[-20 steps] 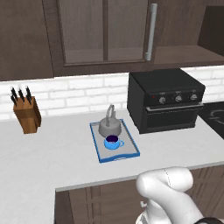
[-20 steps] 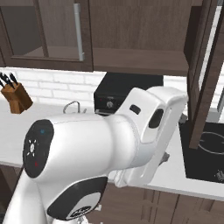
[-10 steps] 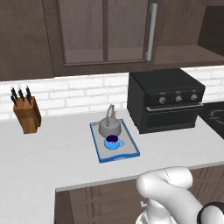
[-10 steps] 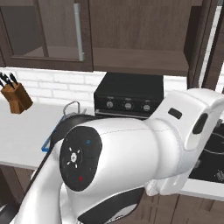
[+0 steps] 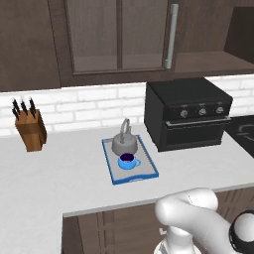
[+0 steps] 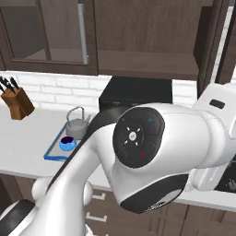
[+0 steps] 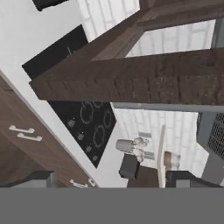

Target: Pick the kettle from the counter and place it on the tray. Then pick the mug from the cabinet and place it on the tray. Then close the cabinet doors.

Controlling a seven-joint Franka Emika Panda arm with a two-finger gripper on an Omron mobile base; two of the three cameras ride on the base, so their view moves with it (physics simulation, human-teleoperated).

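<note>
Near the centre of the left base view, the kettle (image 5: 124,144) and the mug (image 5: 127,161) both sit on the tray (image 5: 148,167), on the counter (image 5: 59,173). At the hand view's bottom edge, the gripper (image 7: 111,180) stands wide open, holding nothing, beneath a cabinet door (image 7: 131,74) edge.

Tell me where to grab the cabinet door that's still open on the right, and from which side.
Probably the outer face of the cabinet door, high up near its free edge, pushing rather than pinching. It stands swung out edge-on toward the room in the right base view, right of the black oven, and no handle shows on it. Come from the right, so the open end effector sweeps it leftward to shut.
</note>
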